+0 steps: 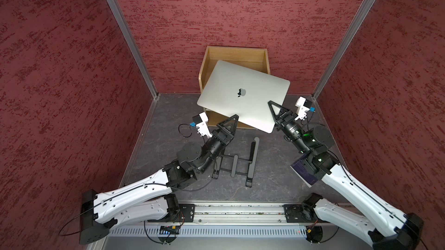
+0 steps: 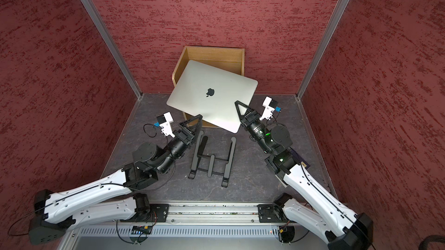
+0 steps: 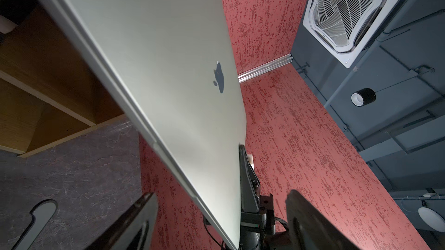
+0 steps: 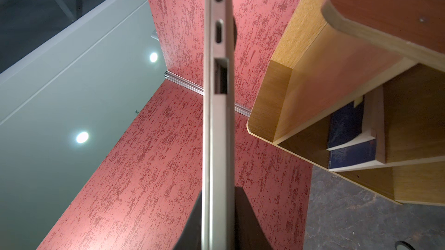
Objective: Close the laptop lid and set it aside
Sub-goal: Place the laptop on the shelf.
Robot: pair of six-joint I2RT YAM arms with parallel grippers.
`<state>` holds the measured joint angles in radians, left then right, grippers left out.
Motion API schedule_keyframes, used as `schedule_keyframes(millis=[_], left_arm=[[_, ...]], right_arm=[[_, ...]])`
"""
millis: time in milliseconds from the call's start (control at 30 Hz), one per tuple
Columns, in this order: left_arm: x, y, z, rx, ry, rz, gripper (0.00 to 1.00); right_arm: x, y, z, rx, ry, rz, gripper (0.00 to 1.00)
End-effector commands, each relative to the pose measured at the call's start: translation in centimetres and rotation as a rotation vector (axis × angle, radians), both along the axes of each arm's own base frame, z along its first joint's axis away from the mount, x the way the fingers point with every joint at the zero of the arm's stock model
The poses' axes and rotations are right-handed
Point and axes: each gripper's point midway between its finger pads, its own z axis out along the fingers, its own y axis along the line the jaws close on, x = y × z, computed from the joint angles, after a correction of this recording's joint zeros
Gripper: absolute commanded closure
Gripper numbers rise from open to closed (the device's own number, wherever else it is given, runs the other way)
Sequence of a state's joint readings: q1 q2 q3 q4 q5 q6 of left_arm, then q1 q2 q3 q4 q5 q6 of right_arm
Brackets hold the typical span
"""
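Mottled red walls with aluminium corner posts enclosed a dark grey marbled floor and an open wooden box.

place: robot lab test cell | evidence: red panel walls, aluminium frame posts, arm mounting rail, ceiling vent

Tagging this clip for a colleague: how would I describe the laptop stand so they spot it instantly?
Find the wooden box by the back wall, then the dark table just in front of it. The stand lies there: an empty black frame of slim bars, unlike the silver laptop the right gripper holds.
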<state>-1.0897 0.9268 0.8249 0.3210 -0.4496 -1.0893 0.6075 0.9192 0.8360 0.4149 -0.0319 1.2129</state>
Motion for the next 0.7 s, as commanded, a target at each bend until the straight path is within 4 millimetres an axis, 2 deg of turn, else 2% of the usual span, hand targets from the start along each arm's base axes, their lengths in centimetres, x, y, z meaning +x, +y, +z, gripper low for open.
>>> schedule_keyframes(millis=[0,67,133,300,467,667], left_arm=[[-0.3,1.0,0.7,-0.03,0.0,0.025,0.11],[0.1,1.1,0.5,-0.035,0.004,0.044,0.11],[0.7,0.2,0.7,-0.055,-0.006,0.027,0.12],[1.7,-1.6,3.6,-0.093,-0.091,-0.008,0.14],[2.4,-2.3,4.2,-0.127,-0.108,0.004,0.25],[3.5,-3.3,4.1,-0.151,-0.096,0.009,0.5]], right_arm=[[-4.9,-4.1,11.0,0.228,-0.31,-0.04,1.0],[-4.9,-4.0,11.1,0.235,-0.312,-0.034,1.0],[-4.7,-3.7,11.0,0.245,-0.306,-0.019,1.0],[-4.5,-3.5,11.1,0.257,-0.308,-0.008,1.0],[-4.4,-3.5,10.7,0.268,-0.301,-0.01,1.0],[-4.4,-3.5,10.4,0.279,-0.296,-0.013,1.0]])
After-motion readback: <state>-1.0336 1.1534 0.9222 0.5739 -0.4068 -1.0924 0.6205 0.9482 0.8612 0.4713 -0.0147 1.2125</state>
